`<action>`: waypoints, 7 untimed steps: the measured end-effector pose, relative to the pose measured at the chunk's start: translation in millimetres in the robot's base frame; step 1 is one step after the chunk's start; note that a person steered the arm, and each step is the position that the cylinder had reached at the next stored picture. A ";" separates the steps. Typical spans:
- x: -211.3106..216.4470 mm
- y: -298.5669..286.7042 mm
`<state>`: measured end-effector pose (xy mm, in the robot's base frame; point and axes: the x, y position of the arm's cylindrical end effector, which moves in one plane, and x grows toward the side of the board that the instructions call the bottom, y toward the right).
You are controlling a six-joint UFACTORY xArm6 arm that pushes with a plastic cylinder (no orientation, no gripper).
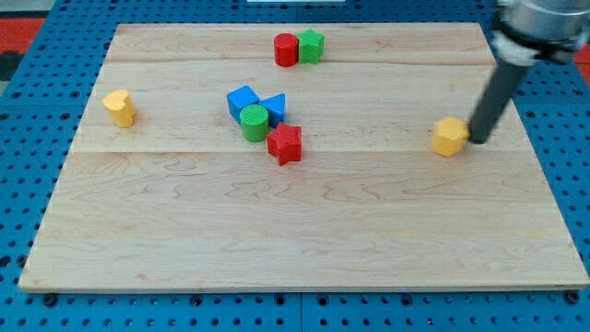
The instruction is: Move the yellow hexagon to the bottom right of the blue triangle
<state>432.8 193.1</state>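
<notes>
A light wooden table (304, 240) sits on a blue pegboard, seen from above and slightly in front. The arm has no jaws, so there is nothing to open or close; it ends in a straight dark rod. The tip (478, 141) rests on the table at the view's right, just beside the right side of the yellow hexagon (450, 136), seemingly touching it.

Well apart, left of centre, lies a tight cluster: a blue cube (242, 100), the blue triangle (274, 108) beside it, a green cylinder (254, 122) in front, and a red star (285, 144) at the cluster's lower right. A yellow heart (119, 107) stands alone at far left. A red cylinder (286, 49) and green star (311, 45) touch near the top edge.

The hexagon lies between tip and triangle, so a leftward push looks right. The red star occupies the target spot, likely complicating the arrival.
</notes>
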 end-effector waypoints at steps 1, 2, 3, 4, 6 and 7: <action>41.0 -7.7; 6.8 -20.7; 6.6 15.7; -15.6 -35.8; -51.8 -100.5; -34.8 -118.2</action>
<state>398.0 74.9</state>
